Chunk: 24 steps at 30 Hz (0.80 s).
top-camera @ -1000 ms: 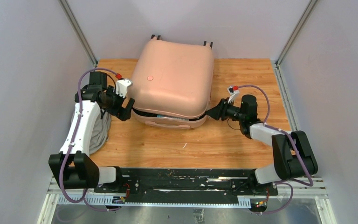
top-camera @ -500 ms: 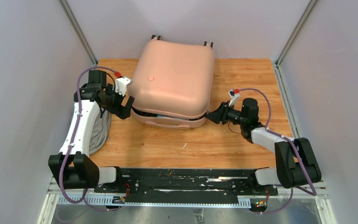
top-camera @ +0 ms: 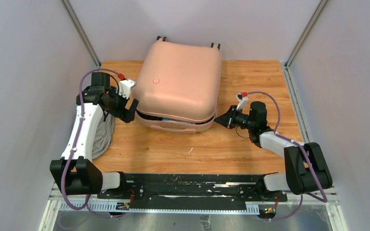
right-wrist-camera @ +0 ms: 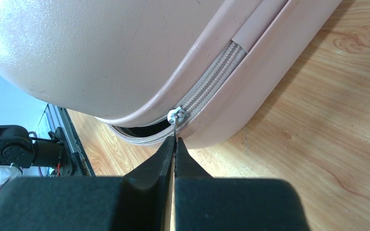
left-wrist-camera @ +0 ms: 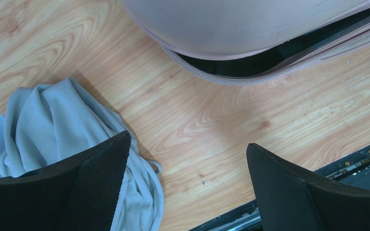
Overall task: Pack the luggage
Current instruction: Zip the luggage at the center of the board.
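Note:
The pale pink luggage (top-camera: 180,82) lies flat at the back middle of the table, its lid down and a dark gap along the unzipped front edge (left-wrist-camera: 250,67). My right gripper (top-camera: 217,120) is at the luggage's front right corner. In the right wrist view it (right-wrist-camera: 175,139) is shut on the thin metal zipper pull (right-wrist-camera: 175,127) hanging from the slider (right-wrist-camera: 177,115). My left gripper (top-camera: 132,111) hovers by the front left corner, open, with only bare wood between its fingers (left-wrist-camera: 101,168).
A grey cloth bundle (top-camera: 101,137) lies on the table's left side under the left arm, and its edge (left-wrist-camera: 53,120) shows beside the left finger. The wooden table (top-camera: 250,86) is walled on three sides. A black rail (top-camera: 188,185) runs along the near edge.
The right gripper stayed at the luggage's front right corner and shut on the zipper pull. The left arm barely shifted and stayed open.

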### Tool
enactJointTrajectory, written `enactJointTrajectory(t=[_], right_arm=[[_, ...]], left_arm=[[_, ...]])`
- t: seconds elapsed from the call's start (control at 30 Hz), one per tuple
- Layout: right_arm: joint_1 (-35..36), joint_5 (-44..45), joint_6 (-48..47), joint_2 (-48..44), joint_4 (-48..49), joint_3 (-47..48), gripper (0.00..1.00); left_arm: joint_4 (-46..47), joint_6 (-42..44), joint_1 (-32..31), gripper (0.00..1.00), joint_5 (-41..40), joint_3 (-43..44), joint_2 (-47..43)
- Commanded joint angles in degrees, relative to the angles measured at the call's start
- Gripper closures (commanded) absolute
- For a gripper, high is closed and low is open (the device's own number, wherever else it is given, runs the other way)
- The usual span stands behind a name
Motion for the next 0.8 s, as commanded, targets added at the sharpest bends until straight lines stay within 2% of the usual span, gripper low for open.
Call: enactJointTrajectory(t=[0.0,0.13,0.43,0.63,0.77], right_arm=[[0.5,1.8,0.0,-1.4,-2.9,-0.2,1.00],[1.2,2.2,0.5,-3.4,-3.8,-1.1,1.00],[6.2,6.1,1.7,-7.8,-8.8,-2.3,1.00],[10.1,10.2,2.1,-11.6,-12.5,-2.7,1.00],[10.1,10.7,1.9,-11.2,-15.1,-1.2,1.00]], left_arm=[[-0.1,-0.7,-0.3,0.04,0.7,1.4,-0.3],[0.0,-1.3,-0.3,0.08,3.3,0.4,-0.6],[0.7,1.0,-2.3,0.30,5.9,-4.2,-1.9],[3.3,7.0,-12.4,0.37,0.1,-10.5,-6.6],[3.7,16.0,-23.8,0.36,-10.6,-15.2,-11.1]])
